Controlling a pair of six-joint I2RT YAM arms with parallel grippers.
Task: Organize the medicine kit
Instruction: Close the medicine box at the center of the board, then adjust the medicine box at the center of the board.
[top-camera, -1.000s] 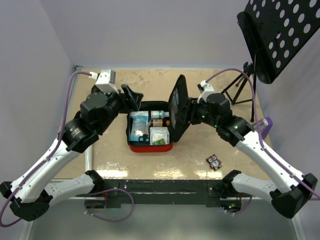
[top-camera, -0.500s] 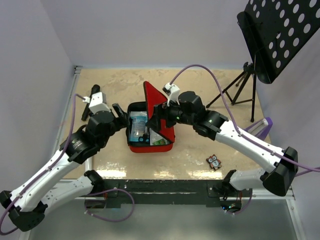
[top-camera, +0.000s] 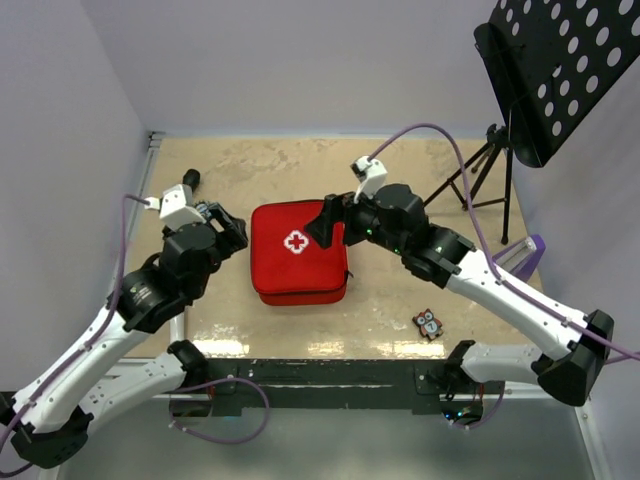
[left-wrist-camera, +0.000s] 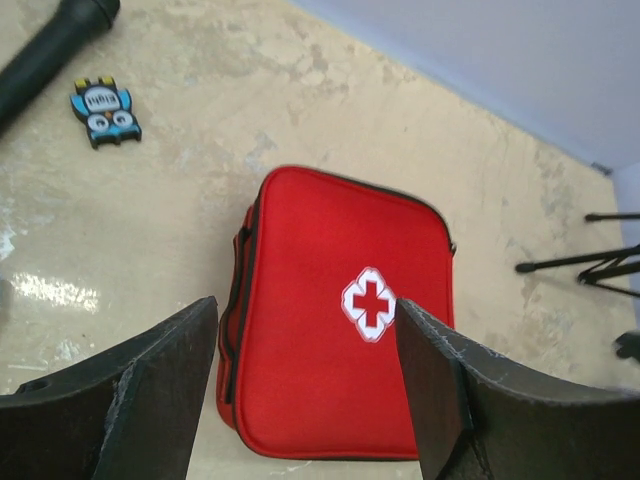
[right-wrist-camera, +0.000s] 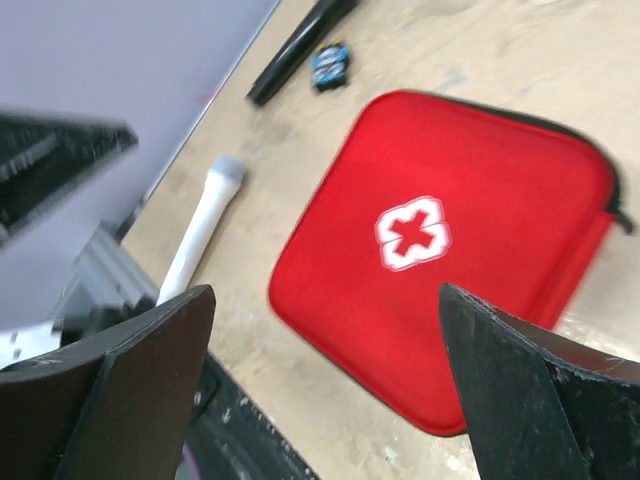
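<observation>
The medicine kit (top-camera: 299, 262) lies flat with its lid down on the tan table; it is a red soft case with a white cross (top-camera: 297, 242) on top. In the left wrist view the medicine kit (left-wrist-camera: 340, 330) shows a black zipper edge along its left side. My left gripper (top-camera: 228, 232) hangs open just left of the case, touching nothing. The left gripper (left-wrist-camera: 305, 305) frames the case between its dark fingers. My right gripper (top-camera: 325, 222) stands wide open above the case's far right corner. In its own view the right gripper (right-wrist-camera: 325, 290) holds nothing over the medicine kit (right-wrist-camera: 450, 250).
A small owl figure (top-camera: 428, 322) lies near the front right. A music stand (top-camera: 555, 70) on a tripod (top-camera: 478, 180) fills the back right. A purple object (top-camera: 530, 250) sits at the right edge. Lilac walls close in the left and back sides.
The lid, upright a second ago, has swung down over the contents and the case is shut. My right gripper opened and let go of it. My left arm drew back to the left.
</observation>
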